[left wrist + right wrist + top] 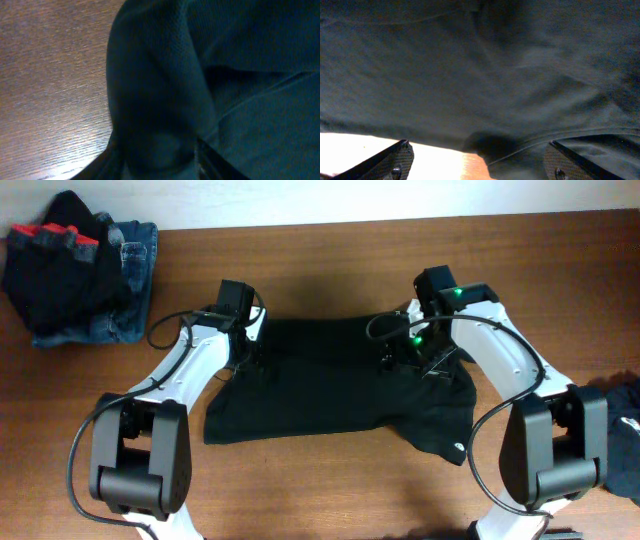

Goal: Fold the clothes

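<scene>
Wide-open right gripper (479, 145) hovers over the right part of the black top (330, 395), spread on the table (330, 260), while the left gripper (248, 352) sits in bunched cloth far left, grip unclear, both apparently placed to fold it nearward.

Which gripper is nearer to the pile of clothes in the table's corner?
Left. The left gripper is at the black top's edge facing the pile; the right gripper is over the opposite side.
</scene>
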Tool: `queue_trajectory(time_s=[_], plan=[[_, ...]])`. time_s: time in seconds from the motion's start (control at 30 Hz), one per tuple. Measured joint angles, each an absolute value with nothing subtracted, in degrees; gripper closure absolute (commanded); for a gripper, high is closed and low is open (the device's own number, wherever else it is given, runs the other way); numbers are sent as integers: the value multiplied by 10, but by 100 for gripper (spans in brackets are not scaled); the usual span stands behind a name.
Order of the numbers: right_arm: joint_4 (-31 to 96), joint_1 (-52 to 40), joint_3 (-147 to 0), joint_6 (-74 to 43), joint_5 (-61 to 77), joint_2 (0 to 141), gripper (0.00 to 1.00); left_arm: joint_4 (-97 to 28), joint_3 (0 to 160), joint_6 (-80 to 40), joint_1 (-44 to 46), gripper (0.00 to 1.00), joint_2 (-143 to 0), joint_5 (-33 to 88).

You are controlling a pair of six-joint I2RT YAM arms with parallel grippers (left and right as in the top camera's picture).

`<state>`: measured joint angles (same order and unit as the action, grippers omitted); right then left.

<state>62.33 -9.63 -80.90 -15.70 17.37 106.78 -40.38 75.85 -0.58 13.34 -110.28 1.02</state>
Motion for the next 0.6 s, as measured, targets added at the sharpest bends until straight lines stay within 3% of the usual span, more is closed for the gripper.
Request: queue_trajectory(time_s=[0.2, 0.3, 0.33, 0.43, 0.6], plan=[[623, -105, -809, -154, 170, 1068, 11, -400, 759, 1, 133, 80, -1103, 11], [623, -105, -809, -152, 168, 1068, 11, -400, 759, 0, 133, 81, -1103, 11], [623, -105, -809, -152, 167, 1068, 11, -400, 759, 0, 133, 74, -1103, 11], [623, -105, -809, -152, 166, 1068, 11, -400, 759, 2, 133, 30, -1103, 11], [623, -105, -809, -152, 165, 1068, 11, -400, 759, 4, 133, 19, -1103, 11]])
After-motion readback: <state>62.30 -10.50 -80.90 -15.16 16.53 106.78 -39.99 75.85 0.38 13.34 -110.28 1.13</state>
